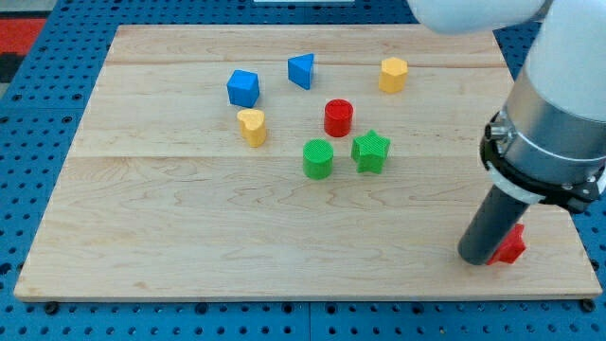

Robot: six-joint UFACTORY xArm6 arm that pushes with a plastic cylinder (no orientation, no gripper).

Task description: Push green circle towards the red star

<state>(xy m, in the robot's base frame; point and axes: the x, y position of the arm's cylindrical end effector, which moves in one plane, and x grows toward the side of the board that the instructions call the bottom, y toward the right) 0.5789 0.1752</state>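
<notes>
The rod's tip (478, 258) touches the red star (511, 246), far from the green circle (318, 158); there is no gripper. Risk: displacing the star.

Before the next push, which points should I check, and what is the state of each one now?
1. Green circle visible and unobstructed: ok.
2. Red star located: ok, at the view's lower right, partly hidden by the rod.
3. My tip behind the green circle for pushing: not ok; it is beside the red star, far from the circle.
4. Push path clear: not ok; the green star stands close on the circle's right.
5. Tip touching the red star: cannot tell.
</notes>
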